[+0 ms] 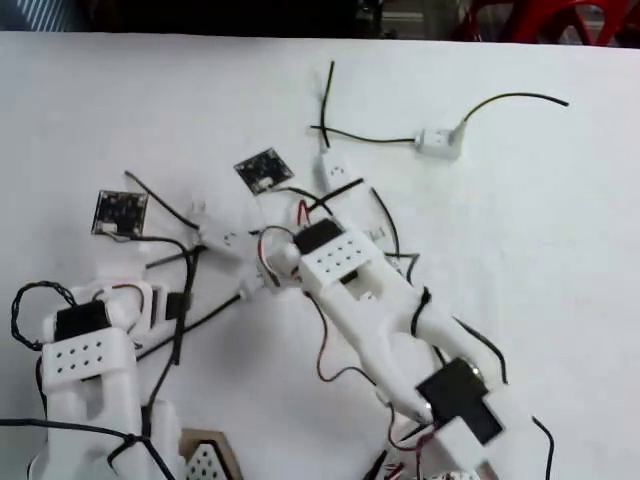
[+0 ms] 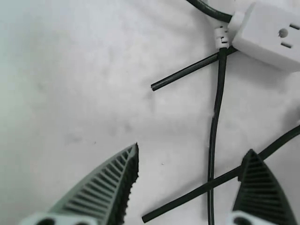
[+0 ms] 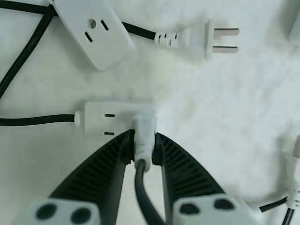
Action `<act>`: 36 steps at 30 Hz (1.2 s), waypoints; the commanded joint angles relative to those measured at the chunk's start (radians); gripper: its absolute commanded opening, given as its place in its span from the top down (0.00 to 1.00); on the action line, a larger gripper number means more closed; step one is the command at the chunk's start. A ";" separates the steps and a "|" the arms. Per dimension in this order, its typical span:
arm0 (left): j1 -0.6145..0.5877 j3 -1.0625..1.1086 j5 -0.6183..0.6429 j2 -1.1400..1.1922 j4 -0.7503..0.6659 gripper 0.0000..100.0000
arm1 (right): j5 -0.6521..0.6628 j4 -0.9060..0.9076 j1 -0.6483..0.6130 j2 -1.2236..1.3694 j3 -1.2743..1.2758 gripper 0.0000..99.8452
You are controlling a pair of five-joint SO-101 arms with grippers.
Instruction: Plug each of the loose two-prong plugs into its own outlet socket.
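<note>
The right jaws are clamped on a white plug [image 3: 143, 133], pinching its body from both sides, with its black cord running back between them. The plug's front end meets a white socket block [image 3: 101, 123] lying flat on the desk [image 1: 560, 300]. Its prongs are hidden, so I cannot tell how far it is seated. Just beyond the block lies a second outlet [image 3: 91, 30], and beside that a loose plug [image 3: 206, 38] with both prongs bare, touching no socket. In the high view the right arm [image 1: 350, 270] stretches to the middle of the desk.

The left jaws stand apart and hold nothing, low over the desk by the near left corner. A black cord [image 2: 215, 131] lies on the desk between them. Another outlet [image 2: 272, 35] rests past their tips, well apart from them. One more outlet [image 1: 437, 142] sits towards the far edge.
</note>
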 commanded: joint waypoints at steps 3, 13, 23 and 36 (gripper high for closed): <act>-0.013 -0.002 0.008 -0.028 -0.021 0.67 | 0.000 0.051 -0.051 0.128 -0.087 0.98; -0.013 -0.002 0.008 -0.028 -0.021 0.66 | 0.002 0.051 0.001 0.077 -0.084 0.98; -0.013 -0.002 0.009 -0.028 -0.021 0.66 | 0.003 0.051 0.225 -0.168 -0.262 0.98; -0.013 -0.002 0.009 -0.028 -0.020 0.66 | 0.003 -0.091 0.364 0.177 -0.655 0.98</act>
